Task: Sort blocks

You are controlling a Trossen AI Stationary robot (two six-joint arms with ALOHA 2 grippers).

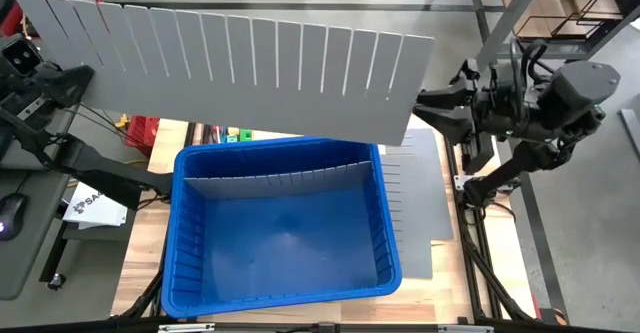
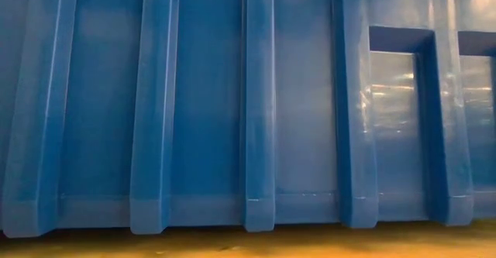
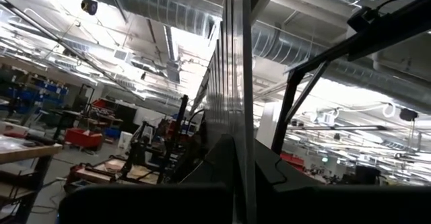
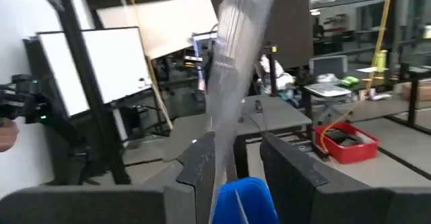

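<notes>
A few small blocks (image 1: 236, 133) in mixed colours show only in the high view, peeking out at the far edge of the table, just behind the blue bin (image 1: 190, 273) and partly under a long grey divider panel (image 1: 230, 63); I cannot count them. That panel has many slits and is held up in the air over the far side of the bin, one end at each arm. The right gripper (image 1: 425, 108) is part open at the panel's right end, not yet gripping it. The left gripper (image 3: 239, 183) is closed on the left end, and its wrist view shows the panel edge-on. In the bin stands one more slotted grey panel (image 1: 280, 181) near the far wall; the rest of the bin floor is bare. A third grey panel (image 1: 420, 203) lies flat on the table by the bin's right side. The low view shows only the bin's blue ribbed wall.
</notes>
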